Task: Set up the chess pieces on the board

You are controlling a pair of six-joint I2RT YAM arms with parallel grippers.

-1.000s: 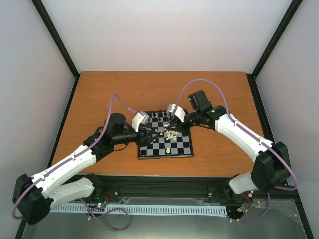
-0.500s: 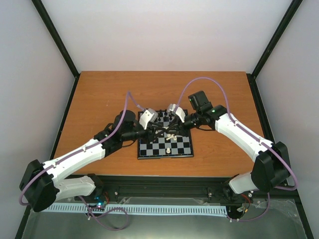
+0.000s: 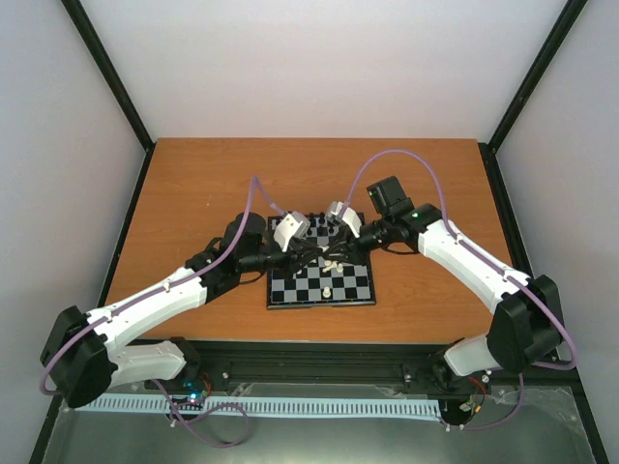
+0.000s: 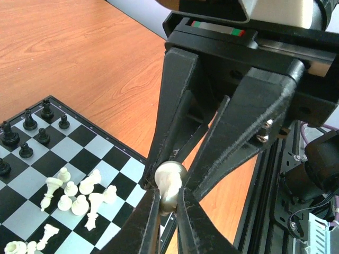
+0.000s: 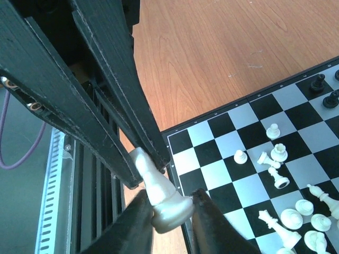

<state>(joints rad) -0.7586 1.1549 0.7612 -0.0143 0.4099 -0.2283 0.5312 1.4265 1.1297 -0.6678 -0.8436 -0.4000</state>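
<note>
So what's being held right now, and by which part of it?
One cream-white chess piece, gripped by both hands at once, off the board: the right hand pinches its wide base, the left hand its narrow upper end.

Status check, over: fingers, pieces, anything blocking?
Left fingers shut on one cream piece, midair over the board. Right fingers shut on the same piece. Other cream pieces heaped mid-board, some toppled. Nothing blocking.
</note>
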